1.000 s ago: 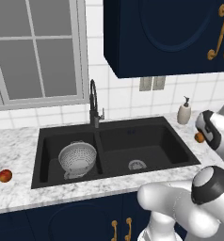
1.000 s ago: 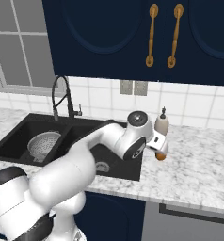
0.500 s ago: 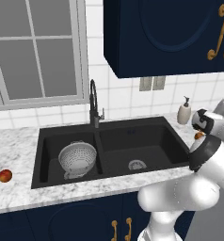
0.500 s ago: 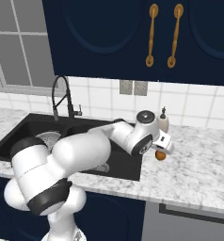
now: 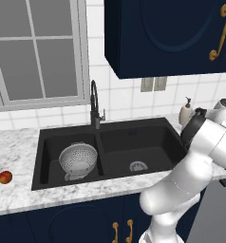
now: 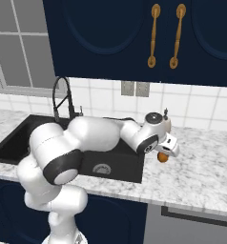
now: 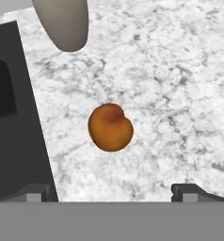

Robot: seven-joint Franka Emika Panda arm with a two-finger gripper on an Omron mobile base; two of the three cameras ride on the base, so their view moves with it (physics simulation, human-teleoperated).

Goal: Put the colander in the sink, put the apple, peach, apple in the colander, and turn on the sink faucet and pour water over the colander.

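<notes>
Hand view looked straight down on a small round orange-yellow peach (image 7: pixel 110 127) with a reddish blush near its top, lying on the pale grey marbled stone counter (image 7: pixel 180 94). My two dark fingertips (image 7: pixel 184 190) stood far apart at the bottom of that view, one on either side of the fruit, so my gripper (image 7: pixel 109 190) was spread wide, held nothing and was not touching the peach. The matte black edge of the sink (image 7: pixel 20 132) ran beside the fruit, and the rounded beige base of a soap bottle (image 7: pixel 62 23) stood on the stone farther off.

From the right base view, my gripper (image 6: pixel 169 148) hung just over the peach (image 6: pixel 162 157), which sat on the counter (image 6: pixel 201 167) near the right rim of the black rectangular double-basin sink (image 6: pixel 20 138). The tall thin black gooseneck faucet (image 6: pixel 63 97) rose behind the basins.

In the left base view, the round silvery perforated metal colander (image 5: pixel 78 159) sat in the left basin of the sink (image 5: pixel 110 135), with no fruit in it. Two small red apples (image 5: pixel 0 175) lay close together on the counter (image 5: pixel 15 199) to the left of the sink, well apart from the colander. The faucet (image 5: pixel 95 104) stood at the divide between the basins, and the beige soap bottle (image 5: pixel 185 112) stood by the back wall to the right of the sink.
</notes>
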